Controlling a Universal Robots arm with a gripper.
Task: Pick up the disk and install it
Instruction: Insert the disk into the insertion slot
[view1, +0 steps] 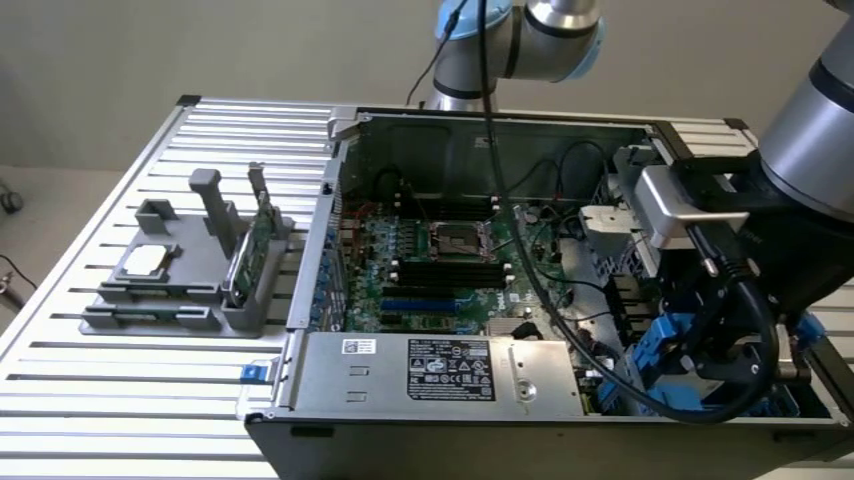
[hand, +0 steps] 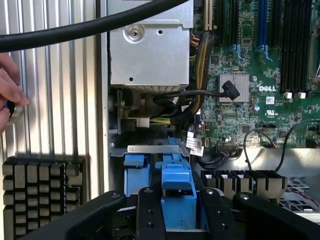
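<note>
While the gripper opens over the disk edge-on — its long axis points into the case.

The disk has a bright blue carrier, and the gripper is matt black. The motherboard is green with black slots. The power supply is silver-grey with a white-and-black label. The table is pale grey, ribbed in parallel slats. The cable is black.
</note>
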